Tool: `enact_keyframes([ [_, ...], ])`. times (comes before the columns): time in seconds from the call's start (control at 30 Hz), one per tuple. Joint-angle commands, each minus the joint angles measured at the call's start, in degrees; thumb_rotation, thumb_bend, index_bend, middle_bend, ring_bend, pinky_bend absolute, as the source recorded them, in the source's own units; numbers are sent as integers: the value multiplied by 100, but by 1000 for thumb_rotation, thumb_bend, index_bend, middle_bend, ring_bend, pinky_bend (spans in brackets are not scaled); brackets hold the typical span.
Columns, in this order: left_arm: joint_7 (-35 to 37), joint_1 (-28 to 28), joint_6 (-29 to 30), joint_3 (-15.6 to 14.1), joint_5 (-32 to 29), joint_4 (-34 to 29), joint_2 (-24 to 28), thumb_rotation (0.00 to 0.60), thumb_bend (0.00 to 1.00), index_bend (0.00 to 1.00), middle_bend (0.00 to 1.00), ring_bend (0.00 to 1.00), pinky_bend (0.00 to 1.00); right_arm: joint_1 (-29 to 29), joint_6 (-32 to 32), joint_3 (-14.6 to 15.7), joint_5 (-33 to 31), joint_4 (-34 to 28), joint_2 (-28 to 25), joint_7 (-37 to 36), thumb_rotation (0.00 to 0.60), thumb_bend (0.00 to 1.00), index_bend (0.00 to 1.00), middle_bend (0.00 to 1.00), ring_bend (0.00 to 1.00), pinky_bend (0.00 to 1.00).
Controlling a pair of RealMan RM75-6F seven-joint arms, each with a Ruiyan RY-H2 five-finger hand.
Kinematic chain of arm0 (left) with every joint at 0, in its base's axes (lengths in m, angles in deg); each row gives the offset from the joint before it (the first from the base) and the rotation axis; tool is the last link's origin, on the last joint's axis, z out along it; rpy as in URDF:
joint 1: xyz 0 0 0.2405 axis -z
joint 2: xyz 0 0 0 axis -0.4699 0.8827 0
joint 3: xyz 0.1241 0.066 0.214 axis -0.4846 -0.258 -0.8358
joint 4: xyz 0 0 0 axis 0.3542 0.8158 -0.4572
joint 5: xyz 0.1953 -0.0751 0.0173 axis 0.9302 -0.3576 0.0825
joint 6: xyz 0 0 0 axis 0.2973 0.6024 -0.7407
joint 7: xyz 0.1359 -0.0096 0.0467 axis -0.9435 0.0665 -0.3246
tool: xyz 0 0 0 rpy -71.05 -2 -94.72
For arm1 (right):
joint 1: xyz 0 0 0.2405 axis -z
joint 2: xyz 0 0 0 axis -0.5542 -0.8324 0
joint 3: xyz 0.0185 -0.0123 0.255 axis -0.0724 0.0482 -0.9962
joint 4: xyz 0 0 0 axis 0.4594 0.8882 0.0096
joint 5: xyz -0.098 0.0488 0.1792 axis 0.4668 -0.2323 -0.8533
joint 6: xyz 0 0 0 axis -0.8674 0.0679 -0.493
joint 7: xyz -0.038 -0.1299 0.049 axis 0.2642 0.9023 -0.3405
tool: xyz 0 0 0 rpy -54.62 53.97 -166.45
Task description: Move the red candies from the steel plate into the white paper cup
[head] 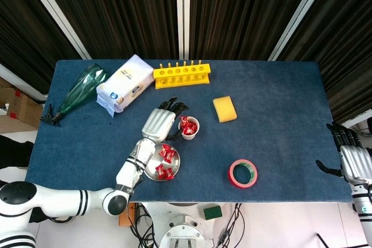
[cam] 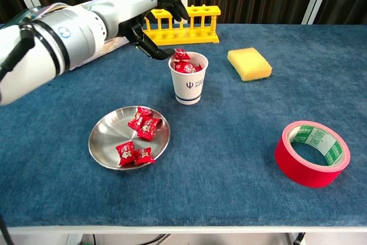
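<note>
The white paper cup (cam: 188, 80) (head: 189, 129) stands mid-table with red candies (cam: 183, 61) heaped above its rim. In front and left of it lies the steel plate (cam: 104, 152) (head: 152, 169) holding several red candies (cam: 143, 124) (head: 167, 154). My left hand (cam: 155, 27) (head: 161, 120) hovers just left of and behind the cup with its fingers spread and nothing in them. My right hand (head: 351, 158) rests at the table's far right edge, fingers apart and empty; the chest view does not show it.
A red tape roll (cam: 312, 152) lies at the front right. A yellow sponge (cam: 249, 63) sits right of the cup, a yellow test-tube rack (cam: 189, 25) behind it. A white packet (head: 124, 84) and a green bottle (head: 81, 92) lie at the back left.
</note>
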Motion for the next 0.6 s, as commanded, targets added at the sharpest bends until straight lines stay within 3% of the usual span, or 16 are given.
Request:
enact_keyframes([
  [0.03, -122, -288, 251, -319, 173, -467, 364, 600, 288, 241, 183, 64, 170, -2, 4, 4, -3, -8, 8, 27, 600, 203, 0, 0, 0, 0],
  [0.17, -77, -634, 394, -741, 329, -872, 753, 600, 276, 320, 184, 64, 170, -5, 16, 8, -15, -13, 18, 57, 600, 203, 0, 0, 0, 0],
  [0.43, 439, -1179, 209, -1551, 772, -1268, 1310, 600, 268, 378, 184, 64, 171, -5, 10, 12, -22, -35, 37, 119, 600, 203, 0, 0, 0, 0],
  [0.6, 719, -1201, -299, -1910, 1136, -1432, 1631, 600, 266, 376, 176, 63, 170, 9, -17, 9, -21, -41, 31, 110, 600, 204, 0, 0, 0, 0],
])
